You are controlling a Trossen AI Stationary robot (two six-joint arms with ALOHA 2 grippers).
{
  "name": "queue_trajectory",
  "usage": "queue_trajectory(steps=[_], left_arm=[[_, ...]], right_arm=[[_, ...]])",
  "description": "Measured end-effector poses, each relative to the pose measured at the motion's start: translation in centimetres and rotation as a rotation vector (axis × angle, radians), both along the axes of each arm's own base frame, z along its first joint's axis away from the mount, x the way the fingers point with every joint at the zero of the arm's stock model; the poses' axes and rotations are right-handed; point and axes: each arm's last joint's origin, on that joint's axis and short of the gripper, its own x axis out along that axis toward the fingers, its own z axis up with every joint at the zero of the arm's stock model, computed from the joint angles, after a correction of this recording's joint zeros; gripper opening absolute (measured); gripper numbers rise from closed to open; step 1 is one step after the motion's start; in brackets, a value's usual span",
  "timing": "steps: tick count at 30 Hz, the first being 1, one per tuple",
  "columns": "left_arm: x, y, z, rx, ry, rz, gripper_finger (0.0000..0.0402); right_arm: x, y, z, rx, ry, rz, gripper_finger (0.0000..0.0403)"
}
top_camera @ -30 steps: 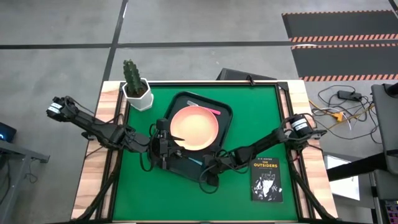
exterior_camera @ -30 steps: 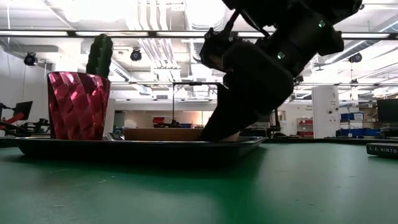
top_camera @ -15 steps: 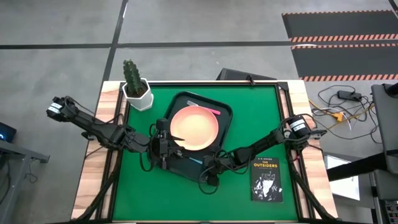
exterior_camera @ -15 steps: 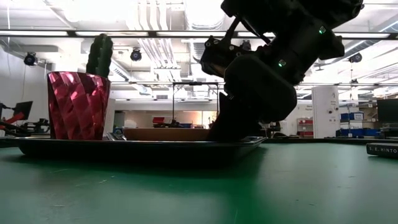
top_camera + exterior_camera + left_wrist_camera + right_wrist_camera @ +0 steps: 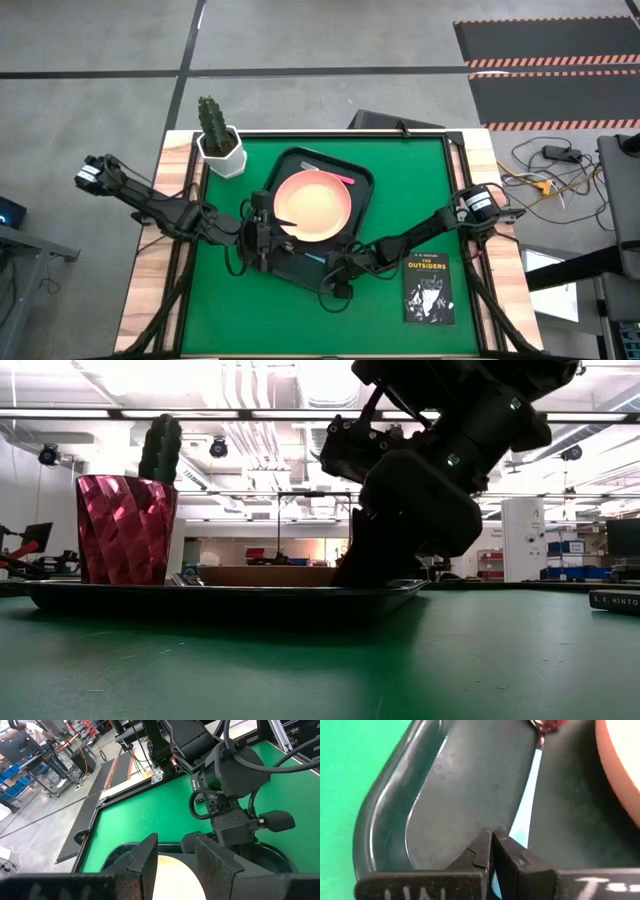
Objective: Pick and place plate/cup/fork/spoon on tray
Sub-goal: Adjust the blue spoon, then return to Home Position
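A: Floor (image 5: 100,50), high view?
B: Grey concrete, crossed by dark lines. Black mats (image 5: 550,60) edged in orange-and-white stripes lie at the upper right.

A: Table?
B: Green top (image 5: 230,310), wooden side edges (image 5: 140,300). A cactus in a white hexagonal pot (image 5: 220,150) stands at the far left corner; a black book (image 5: 430,290) lies at the near right.

A: Beside the table?
B: A tangle of cables (image 5: 545,175) on the floor to the right.

A: The room, low view?
B: Ceiling with white ducts (image 5: 250,430) and bright light strips (image 5: 60,413). A white cabinet (image 5: 522,540) stands far right, blue bins (image 5: 572,572) beside it.
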Motion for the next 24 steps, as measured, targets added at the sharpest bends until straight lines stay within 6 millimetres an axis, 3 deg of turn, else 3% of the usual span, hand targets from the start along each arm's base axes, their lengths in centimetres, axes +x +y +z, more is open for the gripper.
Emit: queue_trajectory(steps=[5,11,16,24], left_arm=[[-0.2,-0.2,-0.1,0.009,0.021,-0.016,0.0109],[-1.4,-0.4,-0.3,0.027,0.072,-0.050,0.0109],[-2.8,0.0,-1.0,0.005,0.071,-0.107,0.0109],[-5.9,1.5,-2.2,-0.032,-0.019,-0.121,0.0109]], right_arm=[[-0.2,0.2,2.2,-0.041,-0.057,0.069,0.0009],[-2.5,-0.8,5.4,-0.116,-0.115,0.137,0.0009],[-5.5,-2.9,7.9,-0.152,-0.230,0.120,0.0009],[-11.9,-6.1,9.0,-0.116,-0.457,0.056,0.0009]])
